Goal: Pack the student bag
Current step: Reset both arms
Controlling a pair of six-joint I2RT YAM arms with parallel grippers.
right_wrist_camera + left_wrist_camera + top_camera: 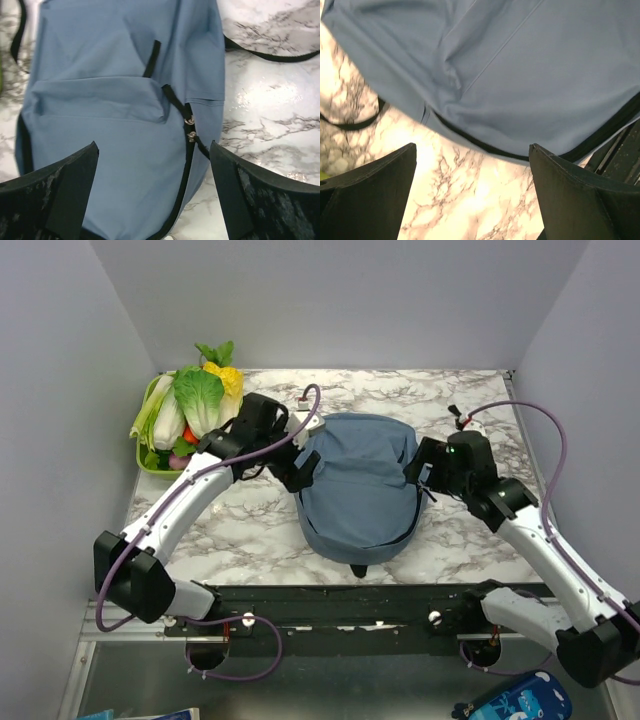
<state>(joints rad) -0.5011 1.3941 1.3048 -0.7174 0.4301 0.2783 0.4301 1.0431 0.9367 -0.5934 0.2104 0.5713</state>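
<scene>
The bag (358, 485) lies at the middle of the table (240, 525), seemingly zipped. The left gripper (472, 146) and right gripper (153, 144) stand open beside it, holding nothing. We should lift both straight away, not catching the straps (280, 57).

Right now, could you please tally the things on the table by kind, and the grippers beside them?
Bag: 1
Vegetable tray: 1
Grippers: 2, the left gripper and the right gripper, both open
Total: 4
</scene>
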